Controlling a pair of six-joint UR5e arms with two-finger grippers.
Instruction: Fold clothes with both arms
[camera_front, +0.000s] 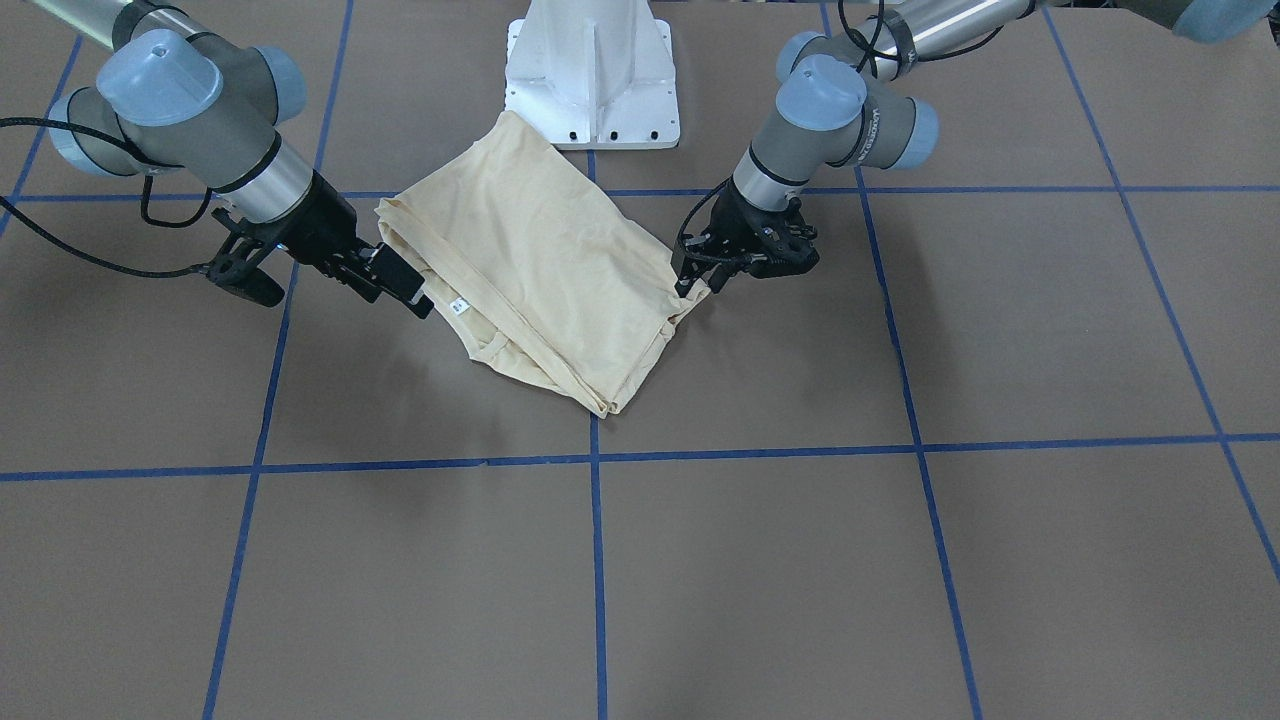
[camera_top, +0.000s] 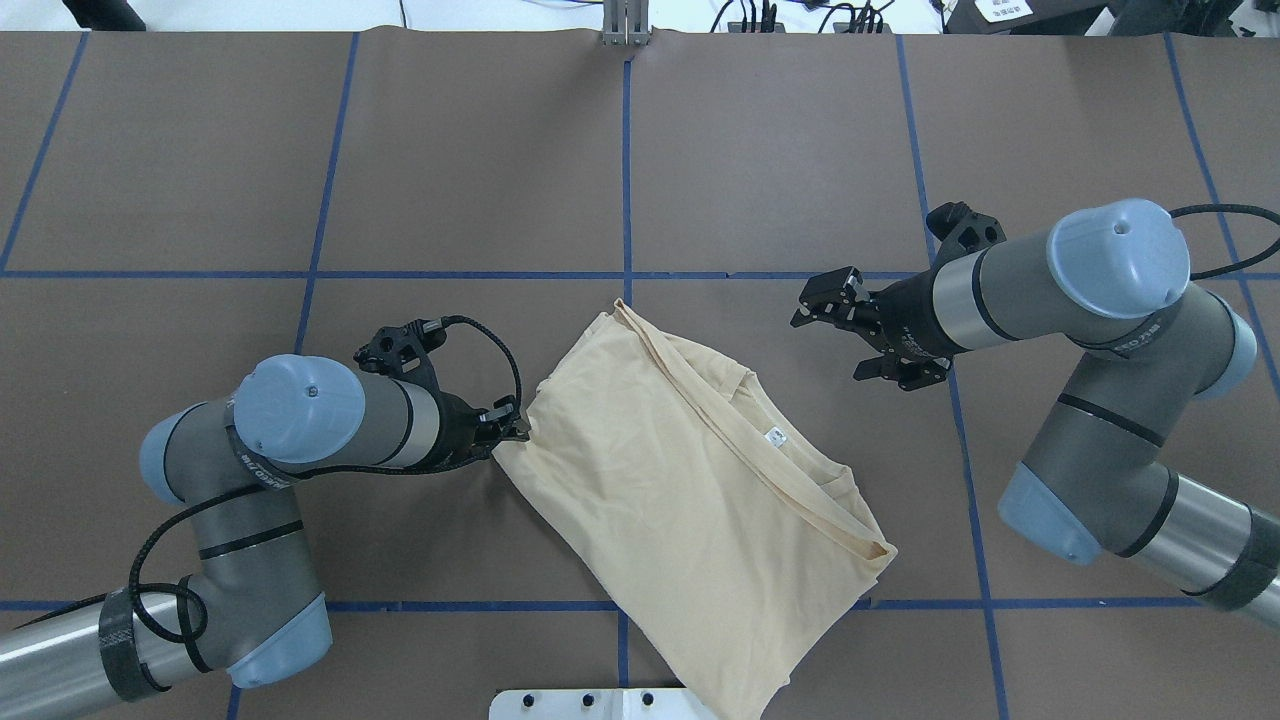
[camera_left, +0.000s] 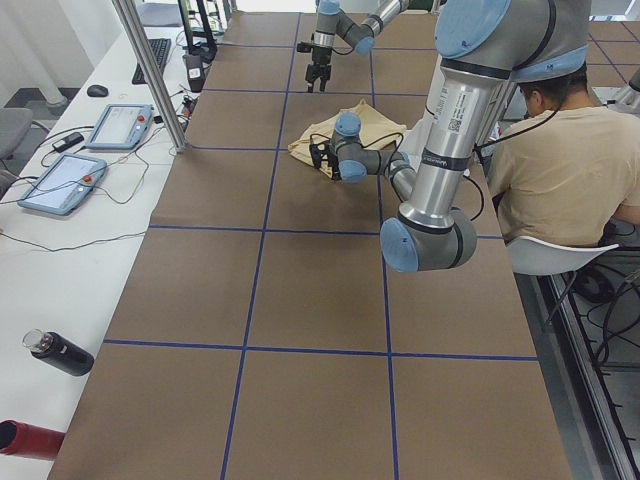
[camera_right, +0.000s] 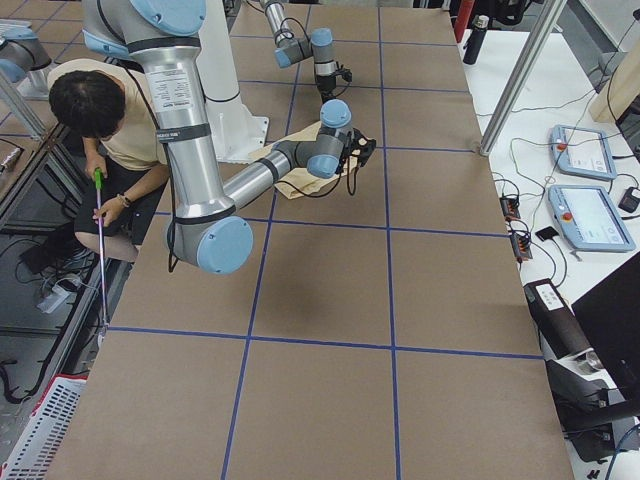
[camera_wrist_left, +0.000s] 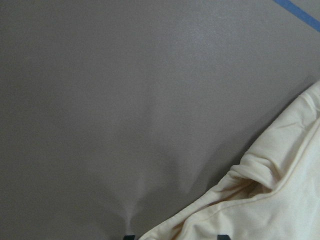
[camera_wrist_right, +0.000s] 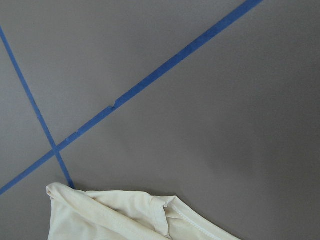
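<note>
Inspector: Garment position, please.

Technician: The T-shirt (camera_top: 680, 480) lies folded in layers at the middle of the bench (camera_top: 800, 150), by the robot-side edge and skewed to the blue tape lines (camera_top: 627, 180). One corner reaches the white pedestal base (camera_front: 592, 75). Its neck label (camera_top: 771, 435) faces up by the collar. No print shows.

Inspector: End effectors?

Technician: The left end effector (camera_top: 510, 428) sits low at the shirt corner on the robot's left. In the wrist view its jaws stand apart with the cloth edge between them, so I judge it not clamped. The right end effector (camera_top: 832, 342) is spread wide and holds nothing, near the collar side but apart from the cloth.

Inspector: Handling?

Technician: Judged light, soft and limp. It will likely sag between two holds, and the layers may slide apart. It probably drags easily over the brown covering. Recommended holds are the corners or the hem, pinching every layer, with both sides lifted together.

Inspector: Obstructions?

Technician: The pedestal base is nearest, so a fold towards that edge has little room. A black cable (camera_top: 500, 350) loops by the left wrist, close to the cloth. A person (camera_left: 560, 160) sits beyond the robot-side edge, off the bench. Two tablets (camera_left: 120, 125) and a bottle (camera_left: 58, 352) are on the side table (camera_left: 60, 270), well apart.
</note>
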